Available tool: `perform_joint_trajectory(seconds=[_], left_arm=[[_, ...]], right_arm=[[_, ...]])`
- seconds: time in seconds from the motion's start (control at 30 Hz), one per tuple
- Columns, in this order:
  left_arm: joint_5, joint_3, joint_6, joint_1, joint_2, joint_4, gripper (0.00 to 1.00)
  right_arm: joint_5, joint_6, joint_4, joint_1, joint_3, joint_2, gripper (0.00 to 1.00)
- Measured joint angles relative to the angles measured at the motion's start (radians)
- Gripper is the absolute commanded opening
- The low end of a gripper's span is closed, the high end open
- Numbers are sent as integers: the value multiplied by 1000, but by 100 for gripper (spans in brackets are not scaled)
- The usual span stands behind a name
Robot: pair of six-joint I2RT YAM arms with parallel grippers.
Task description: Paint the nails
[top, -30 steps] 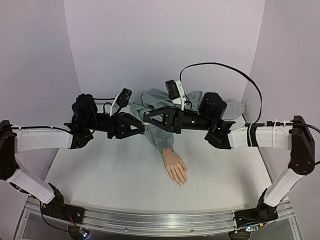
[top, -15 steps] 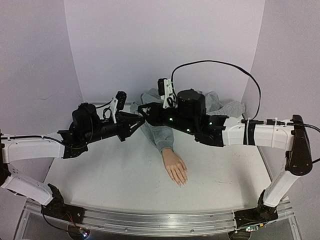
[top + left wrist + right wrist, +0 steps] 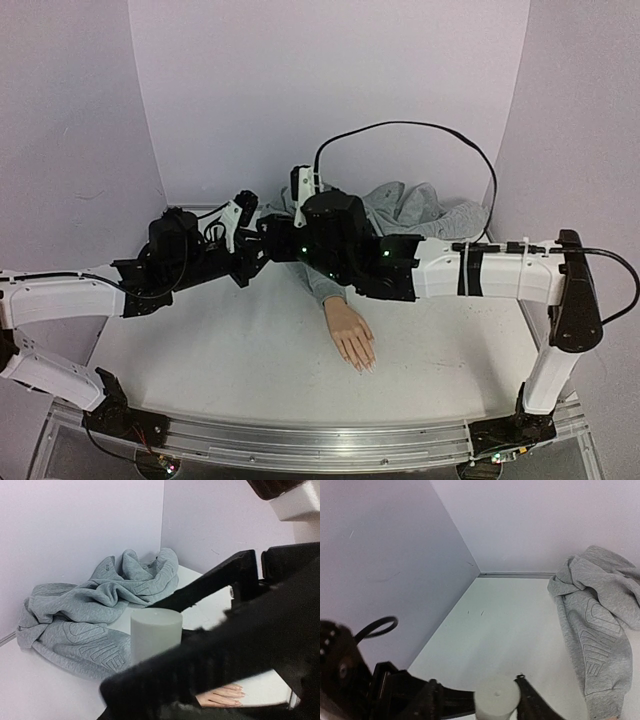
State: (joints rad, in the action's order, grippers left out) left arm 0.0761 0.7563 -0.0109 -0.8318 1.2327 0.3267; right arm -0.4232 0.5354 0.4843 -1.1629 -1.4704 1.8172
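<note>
A white table [image 3: 200, 350] is boxed by 3 lavender walls, with bare surface either side of the mannequin hand [image 3: 350, 335], which lies near the front, the nails [image 3: 364, 366] well apart from both arms. The grey sweatshirt [image 3: 85, 625] carries embossed lettering too faint to read. Behind the hand, the left gripper [image 3: 255, 262] is clamped on a whitish bottle [image 3: 496, 699], and the right gripper [image 3: 477, 685] stands parted around its top.
</note>
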Motion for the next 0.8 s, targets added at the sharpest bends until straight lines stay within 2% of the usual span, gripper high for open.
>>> perform_joint_trajectory(seconds=[0.13, 0.23, 0.4, 0.5, 0.63, 0.8], left_arm=[[101, 0, -12, 24, -5, -21, 0], [252, 3, -80, 87, 0, -41, 0], [584, 67, -202, 179, 72, -44, 0], [781, 82, -298, 177, 101, 53, 0], [965, 82, -469, 169, 136, 280, 0], [1051, 85, -566, 155, 172, 409, 0]], right_arm=[[106, -44, 2, 10, 60, -64, 87], [251, -64, 11, 52, 143, -162, 97], [512, -80, 103, 189, 278, -307, 98], [650, -80, 167, 236, 322, -325, 94], [830, -66, 263, 227, 371, -325, 78], [986, -23, 388, 218, 391, -318, 56]])
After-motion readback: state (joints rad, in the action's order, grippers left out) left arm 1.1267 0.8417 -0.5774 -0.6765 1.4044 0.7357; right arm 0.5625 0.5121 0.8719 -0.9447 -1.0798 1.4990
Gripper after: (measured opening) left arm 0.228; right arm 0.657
